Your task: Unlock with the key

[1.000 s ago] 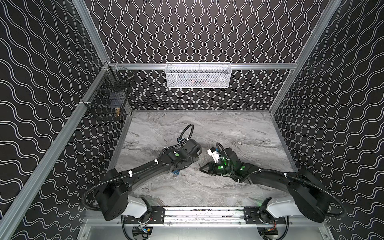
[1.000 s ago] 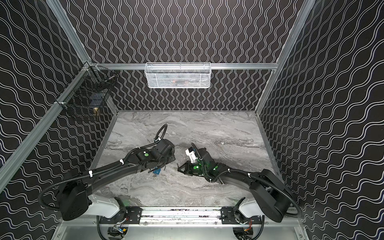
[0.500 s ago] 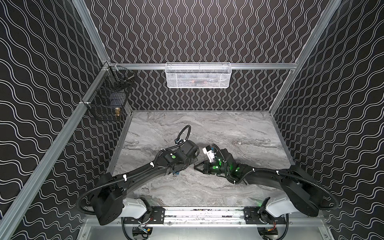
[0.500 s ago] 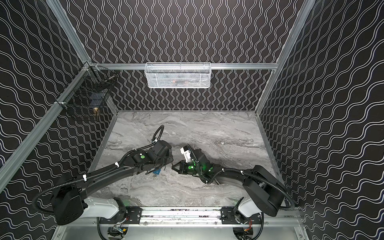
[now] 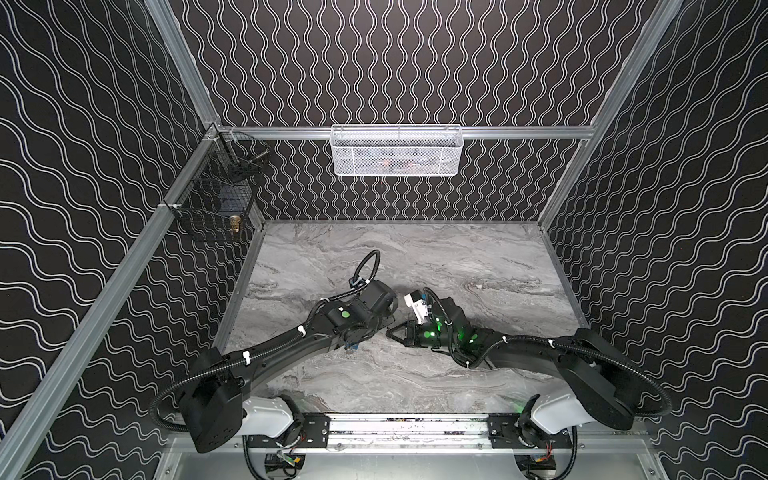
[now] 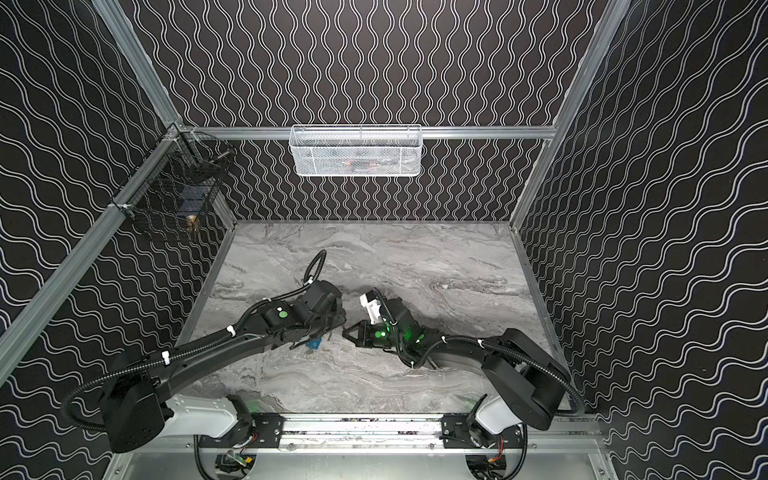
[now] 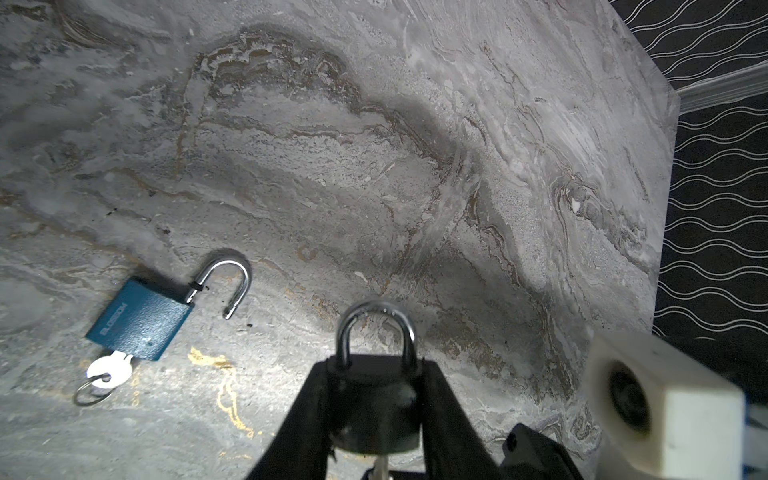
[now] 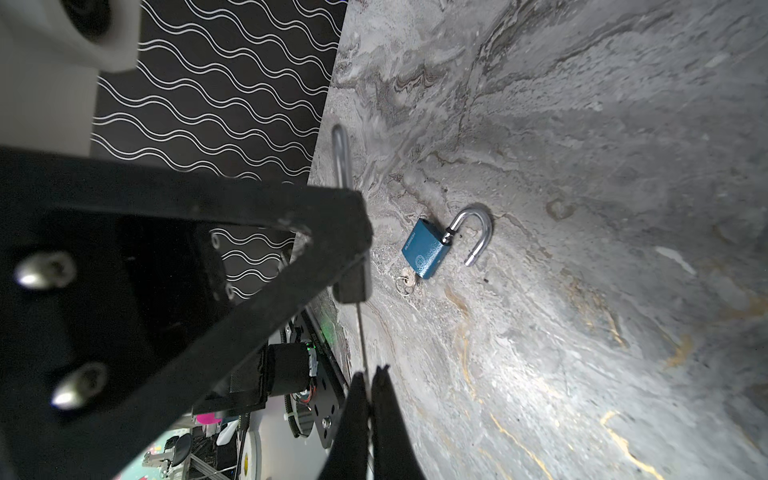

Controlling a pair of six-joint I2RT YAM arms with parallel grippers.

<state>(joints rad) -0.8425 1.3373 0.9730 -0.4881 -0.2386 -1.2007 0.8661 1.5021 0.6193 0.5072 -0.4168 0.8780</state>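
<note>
In the left wrist view my left gripper [image 7: 374,401] is shut on a black padlock [image 7: 376,415] whose silver shackle [image 7: 376,328] is closed. A thin silver key [image 8: 360,332] runs from my right gripper [image 8: 370,374], which is shut on it, up to the padlock's underside [image 8: 352,286]. How deep the key sits in the lock cannot be told. In both top views the two grippers meet tip to tip at mid-table, left gripper [image 5: 380,328] and right gripper [image 5: 392,332].
A blue padlock [image 7: 141,318] lies flat on the marble table [image 7: 374,166] beside the left gripper, shackle swung open, with its own key [image 7: 110,370] and ring in it. It also shows as a blue padlock [image 6: 313,344] under the left arm. A white basket [image 5: 397,151] and a black wire basket [image 5: 216,199] hang on the walls.
My right gripper has moved left with the key until it meets the padlock in the left gripper. The left arm shifted slightly left. The blue padlock has not moved.
</note>
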